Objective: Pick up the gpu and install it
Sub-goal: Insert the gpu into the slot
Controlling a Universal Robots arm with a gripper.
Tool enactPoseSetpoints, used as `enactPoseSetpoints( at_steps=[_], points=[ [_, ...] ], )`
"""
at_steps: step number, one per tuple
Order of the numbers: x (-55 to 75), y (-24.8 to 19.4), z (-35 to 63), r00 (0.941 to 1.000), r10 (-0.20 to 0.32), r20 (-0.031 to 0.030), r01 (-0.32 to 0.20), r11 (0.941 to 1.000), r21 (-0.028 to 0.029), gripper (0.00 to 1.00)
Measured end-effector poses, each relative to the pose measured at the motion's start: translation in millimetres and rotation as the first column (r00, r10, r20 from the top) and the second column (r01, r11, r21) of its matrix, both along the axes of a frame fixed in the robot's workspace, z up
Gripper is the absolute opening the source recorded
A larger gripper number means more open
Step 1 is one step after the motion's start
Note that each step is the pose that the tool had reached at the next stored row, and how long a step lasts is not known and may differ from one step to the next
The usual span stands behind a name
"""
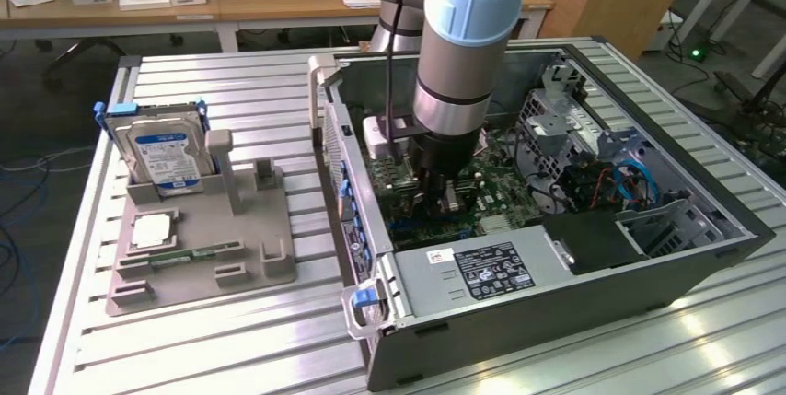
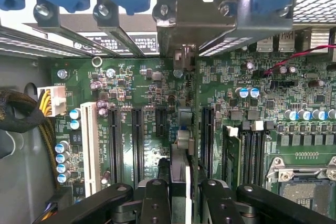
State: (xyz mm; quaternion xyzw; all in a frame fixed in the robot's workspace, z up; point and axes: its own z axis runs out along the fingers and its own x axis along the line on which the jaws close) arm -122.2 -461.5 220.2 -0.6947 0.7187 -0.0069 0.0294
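Gripper [image 2: 179, 203] reaches down inside the open computer case [image 1: 687, 271], its two black fingers [image 2: 155, 200] closed partway on the gpu [image 2: 181, 129], a thin card seen edge-on and standing upright directly below the tool, over the green motherboard [image 2: 147, 93]. Long black expansion slots [image 2: 137, 145] lie just beside the card on either side, and its metal bracket [image 2: 205, 11] sits at the case's rear wall

Nothing is sharp enough to read. The hard drive [image 1: 166, 157] wears a blue label, the power supply [image 1: 485, 271] a black sticker, and the motherboard [image 2: 157, 108] perhaps tiny white lettering.
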Motion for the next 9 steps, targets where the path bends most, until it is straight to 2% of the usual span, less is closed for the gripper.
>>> enactPoseSetpoints(
  at_steps=[9],
  points=[
    [-0.5,0.0,-0.7,1.0,0.0,-0.0001,0.0,1.0,-0.0002,0.27]
  ],
)
